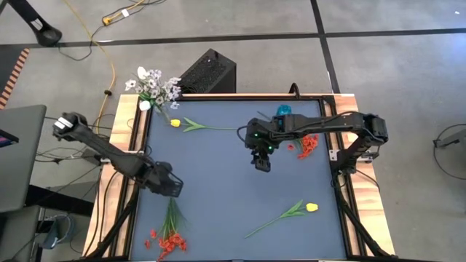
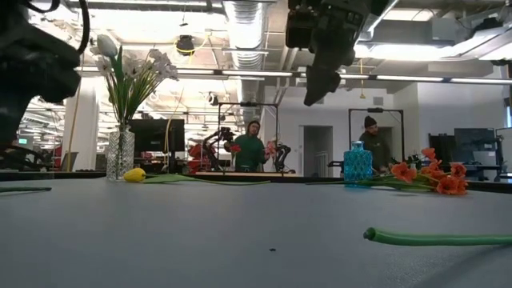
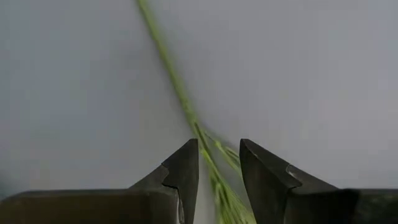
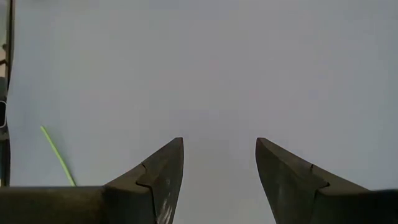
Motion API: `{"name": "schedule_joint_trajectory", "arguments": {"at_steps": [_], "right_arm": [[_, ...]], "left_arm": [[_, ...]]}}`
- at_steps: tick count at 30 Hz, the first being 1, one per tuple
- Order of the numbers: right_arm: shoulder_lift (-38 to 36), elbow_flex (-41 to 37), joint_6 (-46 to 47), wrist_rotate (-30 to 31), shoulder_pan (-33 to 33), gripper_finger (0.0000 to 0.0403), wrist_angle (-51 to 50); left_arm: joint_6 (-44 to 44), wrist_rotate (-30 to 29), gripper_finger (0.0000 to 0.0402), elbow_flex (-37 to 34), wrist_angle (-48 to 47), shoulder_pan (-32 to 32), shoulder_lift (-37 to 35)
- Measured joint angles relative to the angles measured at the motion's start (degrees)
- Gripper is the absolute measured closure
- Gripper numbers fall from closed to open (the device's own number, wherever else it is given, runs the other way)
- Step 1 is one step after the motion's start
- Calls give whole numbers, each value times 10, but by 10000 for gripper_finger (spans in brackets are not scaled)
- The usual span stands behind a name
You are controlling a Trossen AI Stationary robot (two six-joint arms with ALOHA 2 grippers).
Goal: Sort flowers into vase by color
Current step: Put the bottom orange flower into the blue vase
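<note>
A bunch of red-orange flowers [image 1: 167, 240] lies on the dark mat at the near left, its green stems [image 1: 172, 215] pointing toward the far edge. My left gripper [image 1: 169, 186] hovers over the stems' free ends. In the left wrist view its fingers [image 3: 217, 146] are a little apart, with the thin stems [image 3: 186, 106] running between them; I see no touch. My right gripper [image 1: 261, 163] is open and empty above the middle of the mat, as the right wrist view [image 4: 219, 143] shows. A clear vase with white flowers [image 1: 153, 87] stands at the far left corner.
A yellow flower [image 1: 175, 123] lies near the far left, its stem pointing right. Another yellow flower [image 1: 312, 207] lies at the near right. Red-orange flowers [image 1: 308, 144] lie beside a blue vase [image 1: 282, 110] at the far right. People [image 2: 254, 148] stand in the room behind.
</note>
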Motion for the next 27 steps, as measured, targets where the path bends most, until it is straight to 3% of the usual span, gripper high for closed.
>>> {"name": "schedule_joint_trajectory", "arguments": {"at_steps": [18, 21, 27], "right_arm": [[0, 0, -16, 0, -2, 177, 8], [0, 0, -15, 0, -2, 177, 12], [0, 0, -7, 0, -2, 177, 26]], "left_arm": [[12, 60, 237, 7, 105, -1, 181], [37, 55, 262, 28, 86, -1, 188], [104, 31, 385, 55, 67, 7, 187]]}}
